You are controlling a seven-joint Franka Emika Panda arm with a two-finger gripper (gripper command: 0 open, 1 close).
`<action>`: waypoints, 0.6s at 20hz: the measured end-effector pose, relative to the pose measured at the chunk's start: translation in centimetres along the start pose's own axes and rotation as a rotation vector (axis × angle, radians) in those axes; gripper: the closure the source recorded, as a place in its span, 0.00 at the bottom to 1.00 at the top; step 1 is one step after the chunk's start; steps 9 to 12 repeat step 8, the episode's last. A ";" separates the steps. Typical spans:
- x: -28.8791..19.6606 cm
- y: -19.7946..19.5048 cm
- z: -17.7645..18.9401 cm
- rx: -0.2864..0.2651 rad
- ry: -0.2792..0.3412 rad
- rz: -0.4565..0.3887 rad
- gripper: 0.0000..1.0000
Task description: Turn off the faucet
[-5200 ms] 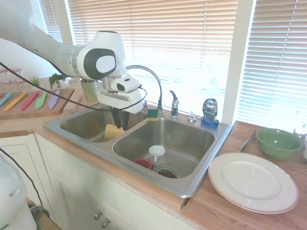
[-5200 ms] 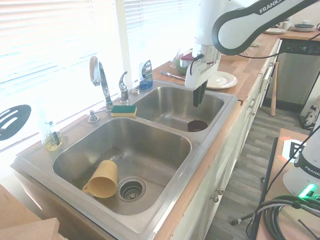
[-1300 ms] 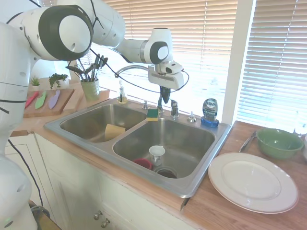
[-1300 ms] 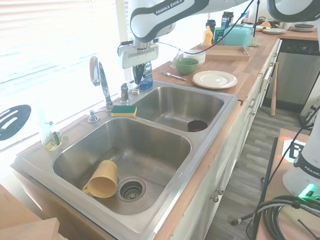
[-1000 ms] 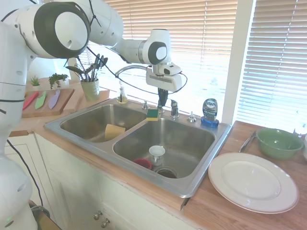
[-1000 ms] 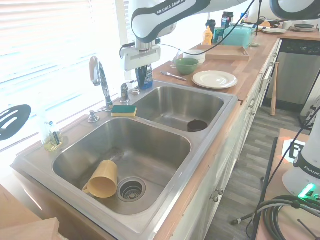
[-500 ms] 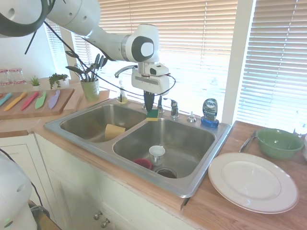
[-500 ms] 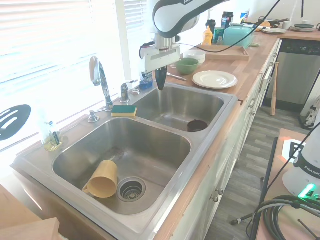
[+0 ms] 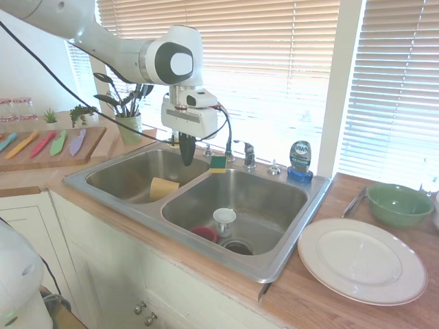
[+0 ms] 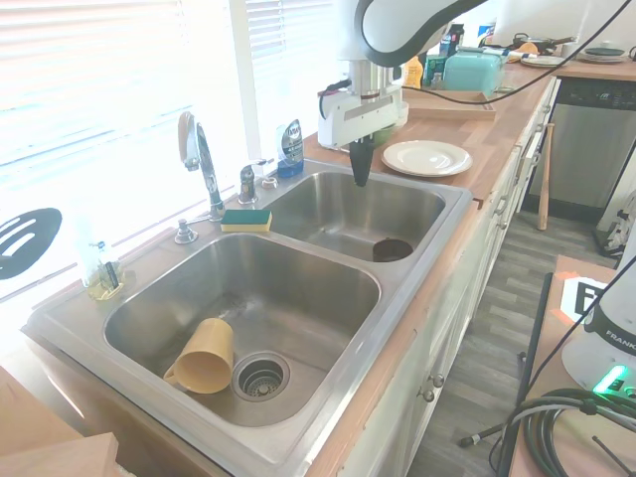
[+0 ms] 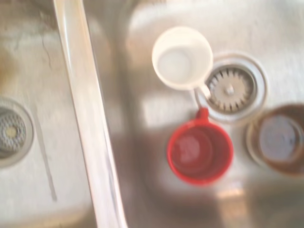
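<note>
The faucet (image 10: 203,159) is a tall chrome gooseneck at the back of the double sink (image 10: 417,260). Its short lever handle (image 10: 247,179) stands beside it and lies about level. In the first exterior view the lever handle (image 9: 247,152) shows behind the sink (image 9: 274,269). I see no water running. My gripper (image 9: 186,157) is shut on nothing, points down and hangs well away from the lever. In the second exterior view the gripper (image 10: 360,177) is over the back of the right basin. The wrist view looks down on the sink divider (image 11: 90,123).
A white cup (image 11: 182,57), a red cup (image 11: 199,151) and a brown cup (image 11: 278,137) lie round one basin's drain. A yellow cup (image 10: 204,356) lies in the other. A sponge (image 10: 245,219), dish soap bottle (image 9: 300,159), white plate (image 9: 361,259) and green bowl (image 9: 398,203) stand nearby.
The gripper has drawn away from the lever handle and now hangs over the sink. The lever lies flatter than it did five seconds ago.
</note>
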State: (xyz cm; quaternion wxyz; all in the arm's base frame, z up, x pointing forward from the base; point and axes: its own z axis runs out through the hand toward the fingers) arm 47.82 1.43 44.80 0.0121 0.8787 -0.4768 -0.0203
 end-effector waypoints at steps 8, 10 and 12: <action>-1.2 1.9 0.5 -0.014 -0.001 0.004 0.00; -1.2 1.9 0.5 -0.014 -0.001 0.004 0.00; -1.2 1.9 0.5 -0.014 -0.001 0.004 0.00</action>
